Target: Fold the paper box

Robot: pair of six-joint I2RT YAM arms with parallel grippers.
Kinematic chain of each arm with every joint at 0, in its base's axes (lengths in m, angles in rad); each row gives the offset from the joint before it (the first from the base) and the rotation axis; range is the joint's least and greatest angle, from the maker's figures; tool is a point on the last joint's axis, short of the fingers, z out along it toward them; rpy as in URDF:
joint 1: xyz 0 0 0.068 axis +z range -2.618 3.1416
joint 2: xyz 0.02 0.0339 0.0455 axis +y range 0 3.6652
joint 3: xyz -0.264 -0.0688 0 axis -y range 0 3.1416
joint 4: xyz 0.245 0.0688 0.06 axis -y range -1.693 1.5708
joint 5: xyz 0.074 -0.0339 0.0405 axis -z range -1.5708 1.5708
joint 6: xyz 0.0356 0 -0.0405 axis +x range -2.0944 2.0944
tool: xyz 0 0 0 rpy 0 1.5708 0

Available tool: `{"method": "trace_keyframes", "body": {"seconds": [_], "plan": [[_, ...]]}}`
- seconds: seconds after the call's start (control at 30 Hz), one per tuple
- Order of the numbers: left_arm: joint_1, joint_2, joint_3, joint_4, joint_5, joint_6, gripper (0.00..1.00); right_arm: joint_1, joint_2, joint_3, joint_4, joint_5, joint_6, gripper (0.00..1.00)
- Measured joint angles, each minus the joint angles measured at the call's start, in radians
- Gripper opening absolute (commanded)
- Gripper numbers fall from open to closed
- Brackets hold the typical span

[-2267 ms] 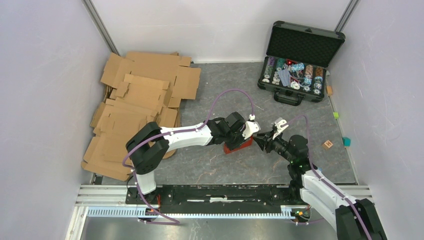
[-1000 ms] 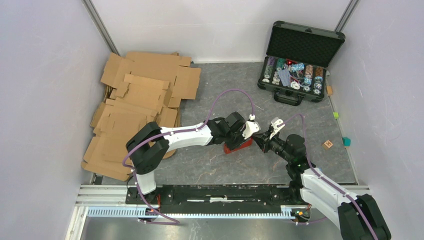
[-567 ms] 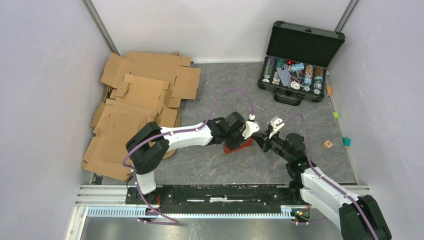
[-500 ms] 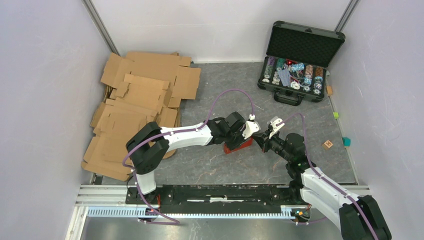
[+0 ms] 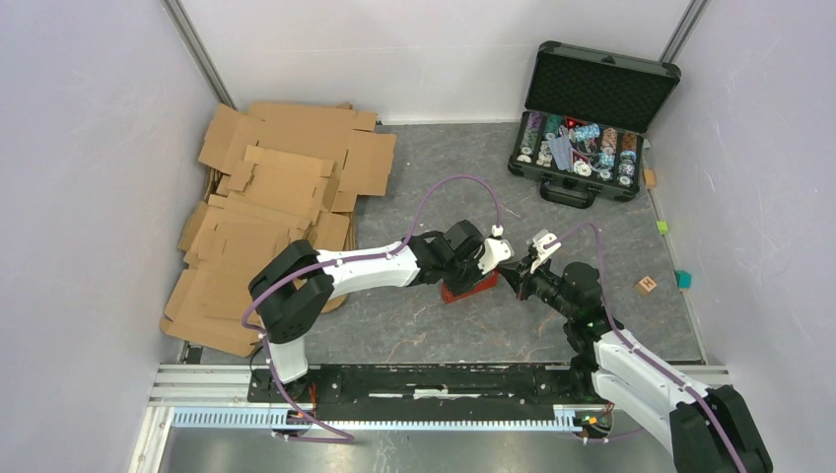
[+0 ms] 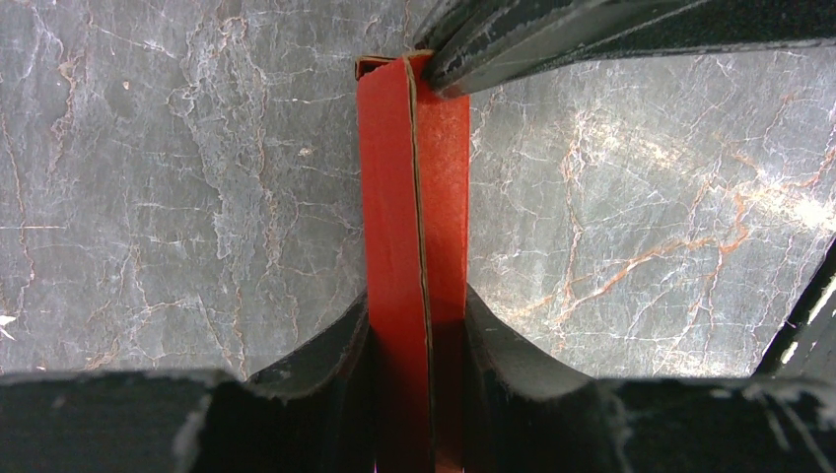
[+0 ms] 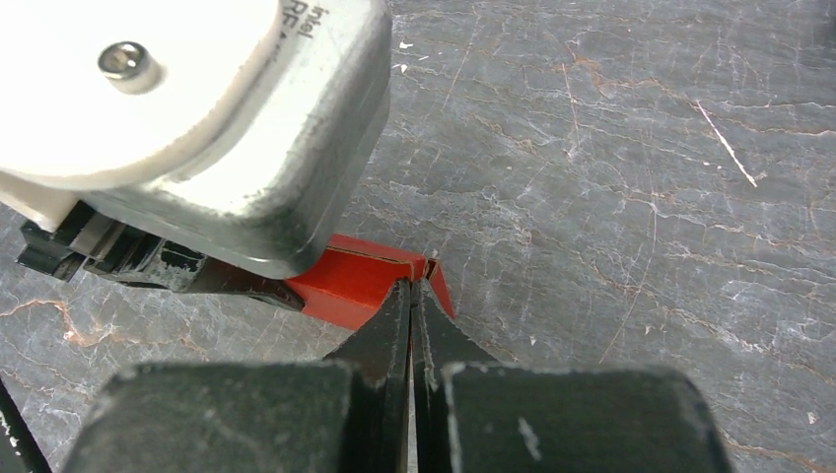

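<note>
The paper box (image 5: pixel 471 288) is a small bright red folded piece standing on the grey marble floor between the two arms. My left gripper (image 6: pixel 416 307) is shut on it, one finger on each side of the narrow red strip (image 6: pixel 394 197). My right gripper (image 7: pixel 414 284) is shut, and its tips press against the box's far corner (image 7: pixel 345 281). No paper shows between its fingers. Those right fingers (image 6: pixel 513 44) reach into the left wrist view from the upper right. From above, the right gripper (image 5: pixel 503 276) meets the box from the right.
Brown cardboard sheets (image 5: pixel 276 197) are piled at the left. An open black case of poker chips (image 5: pixel 587 128) stands at the back right. A small wooden block (image 5: pixel 647 285) and a teal cube (image 5: pixel 683 279) lie by the right wall. The arms' rail (image 5: pixel 434 379) runs along the near edge.
The right gripper has edged left to the box's corner and its jaws have come together. The left arm and the box have stayed put.
</note>
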Motion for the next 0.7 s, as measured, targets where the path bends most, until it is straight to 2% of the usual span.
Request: {"method": "trace_keyframes", "body": {"seconds": [0.5,0.6,0.7], "plan": [[0.000,0.000,0.000,0.000,0.000,0.000,0.32,0.032,-0.006,-0.013,0.011,0.059,0.016,0.01],[-0.001,0.002,0.002,0.002,0.001,0.000,0.32,0.035,-0.026,-0.011,-0.016,0.076,0.011,0.25],[-0.002,0.003,0.003,0.002,0.000,0.000,0.32,0.034,-0.043,-0.009,-0.046,0.098,0.005,0.31]]}}
